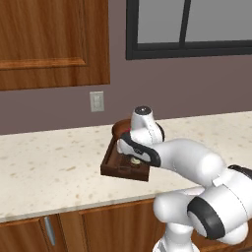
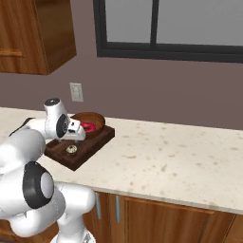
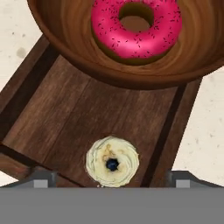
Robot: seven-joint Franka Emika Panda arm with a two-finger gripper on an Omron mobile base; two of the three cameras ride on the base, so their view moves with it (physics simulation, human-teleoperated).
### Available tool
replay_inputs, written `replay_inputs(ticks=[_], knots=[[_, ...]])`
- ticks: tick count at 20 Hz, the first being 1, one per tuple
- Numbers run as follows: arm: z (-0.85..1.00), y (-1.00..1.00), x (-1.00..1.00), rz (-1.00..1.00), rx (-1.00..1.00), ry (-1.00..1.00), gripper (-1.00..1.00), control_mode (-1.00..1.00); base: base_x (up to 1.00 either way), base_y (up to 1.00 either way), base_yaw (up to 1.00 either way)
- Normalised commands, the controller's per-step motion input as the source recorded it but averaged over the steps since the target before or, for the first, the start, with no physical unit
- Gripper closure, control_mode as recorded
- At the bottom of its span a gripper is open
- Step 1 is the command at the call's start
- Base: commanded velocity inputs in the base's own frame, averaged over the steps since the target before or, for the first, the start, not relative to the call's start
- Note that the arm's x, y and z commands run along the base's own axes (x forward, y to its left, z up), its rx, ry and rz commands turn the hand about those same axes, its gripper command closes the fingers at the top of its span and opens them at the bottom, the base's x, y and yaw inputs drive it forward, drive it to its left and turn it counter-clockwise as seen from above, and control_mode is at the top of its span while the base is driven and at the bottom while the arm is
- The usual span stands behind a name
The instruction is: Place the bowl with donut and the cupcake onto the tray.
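Note:
The dark wooden tray (image 3: 87,113) lies on the counter. On its far end rests the brown bowl (image 3: 70,39), holding the pink-iced donut (image 3: 135,28). The cupcake (image 3: 112,161) with its pale top stands upright on the tray's near end. My gripper (image 3: 111,181) hangs just above the cupcake, open, its fingertips (image 3: 41,180) wide apart on either side and not touching it. From the right base the tray (image 2: 90,144), bowl (image 2: 92,121), donut (image 2: 88,126), cupcake (image 2: 71,149) and gripper (image 2: 73,141) are all visible. In the left base view my hand covers much of the tray (image 1: 115,167) and the bowl (image 1: 120,129).
The speckled counter (image 2: 180,156) stretches to the right of the tray, with its front edge close to the tray's near corner. A wall outlet (image 2: 76,92) sits behind the tray. An upper cabinet (image 1: 49,44) hangs at the left and a window (image 2: 171,28) is above.

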Motion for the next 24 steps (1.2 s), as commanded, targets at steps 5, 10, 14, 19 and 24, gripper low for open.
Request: replay_inputs(ticks=[5, 10, 14, 19, 24], knots=[[0.48, -0.47, -0.47, 0.0, 0.03, -0.02, -1.0, -1.0, 0.0, 0.0, 0.0], [0.42, -0.24, -0.43, 0.0, 0.02, -0.03, -1.0, -1.0, 0.0, 0.0, 0.0], [0.25, -0.08, -0.5, 0.0, 0.03, -0.08, -1.0, -1.0, 0.0, 0.0, 0.0], [0.01, 0.0, -0.44, 0.0, 0.0, -0.12, -1.0, -1.0, 0.0, 0.0, 0.0], [0.0, 0.0, -0.04, 0.0, 0.0, -0.05, -1.0, -1.0, 0.0, 0.0, 0.0]])
